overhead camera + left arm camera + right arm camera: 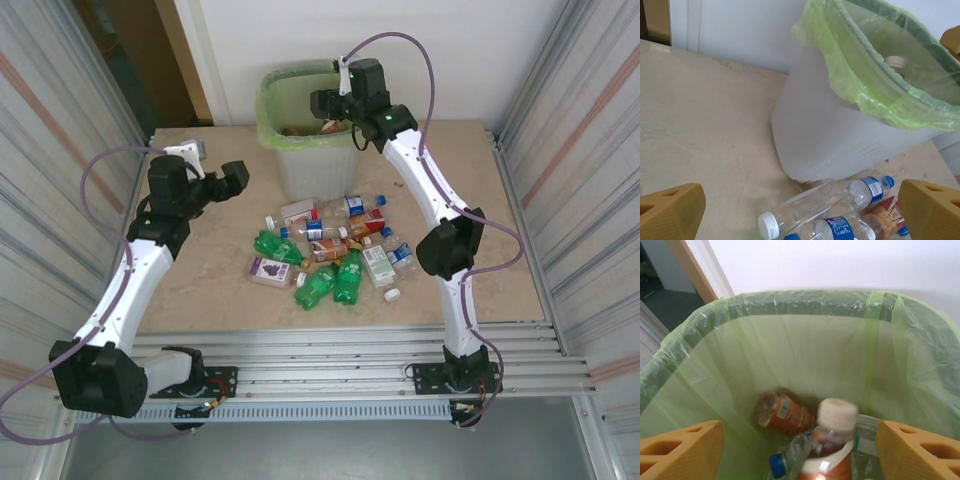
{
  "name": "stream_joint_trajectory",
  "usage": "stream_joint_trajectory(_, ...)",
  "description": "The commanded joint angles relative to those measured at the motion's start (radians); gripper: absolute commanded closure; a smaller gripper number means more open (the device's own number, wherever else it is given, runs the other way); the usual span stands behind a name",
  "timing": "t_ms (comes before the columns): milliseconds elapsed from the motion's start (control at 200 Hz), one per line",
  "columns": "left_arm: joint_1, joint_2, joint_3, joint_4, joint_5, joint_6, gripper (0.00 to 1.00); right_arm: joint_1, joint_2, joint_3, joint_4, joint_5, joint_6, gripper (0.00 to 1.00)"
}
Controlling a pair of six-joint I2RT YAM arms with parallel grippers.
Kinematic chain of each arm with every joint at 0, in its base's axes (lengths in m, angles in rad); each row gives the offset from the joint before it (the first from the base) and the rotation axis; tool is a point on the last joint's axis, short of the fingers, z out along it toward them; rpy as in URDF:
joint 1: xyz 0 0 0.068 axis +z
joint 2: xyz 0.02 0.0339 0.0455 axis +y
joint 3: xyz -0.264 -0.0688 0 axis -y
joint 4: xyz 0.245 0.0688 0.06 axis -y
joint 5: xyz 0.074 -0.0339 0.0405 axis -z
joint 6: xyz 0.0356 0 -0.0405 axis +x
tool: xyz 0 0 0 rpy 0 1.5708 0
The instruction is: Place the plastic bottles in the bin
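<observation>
Where right wrist looks, bottles inside bin

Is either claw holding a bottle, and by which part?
Nothing is held. The right claw is open over the bin, a blurred white-capped bottle touching neither finger; the left claw is open too.

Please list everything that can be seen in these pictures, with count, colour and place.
bin: one, grey-white, lined with a green bag, far middle of the table
table: one, beige, under everything
bottles on the table: about a dozen, green, clear and brown, heaped in front of the bin
bottles in the bin: at least three, brown with white cap, orange-brown, clear with blue cap
left gripper: one, black, open, above the table left of the bin
right gripper: one, black, open, over the bin's mouth
</observation>
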Motion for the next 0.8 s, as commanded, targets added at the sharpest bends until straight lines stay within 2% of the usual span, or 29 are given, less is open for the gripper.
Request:
stream_joint_trajectory(0, 0.006, -0.041, -0.021, -0.024, -0.002, -0.005, 0.01, 0.007, -0.022, 0.034, 0.021, 0.005, -0.027, 0.21)
stream_joint_trajectory(271, 0.006, -0.079, -0.054, -0.054, -0.033, -0.010, 0.01, 0.016, -0.081, 0.033, 0.013, 0.008, -0.032, 0.17)
stream_joint_trajectory(486, 0.007, -0.113, -0.097, -0.070, -0.098, 0.000, 0.01, 0.035, -0.163, 0.004, -0.019, 0.066, -0.062, 0.14)
stream_joint_trajectory(631, 0.007, -0.139, -0.122, -0.069, -0.136, 0.005, 0.01, 0.043, -0.264, -0.114, -0.005, 0.103, -0.056, 0.07)
stream_joint_trajectory(792, 0.009, -0.155, -0.152, -0.069, -0.149, 0.000, 0.01, 0.049, -0.414, -0.330, 0.036, 0.166, -0.030, 0.02)
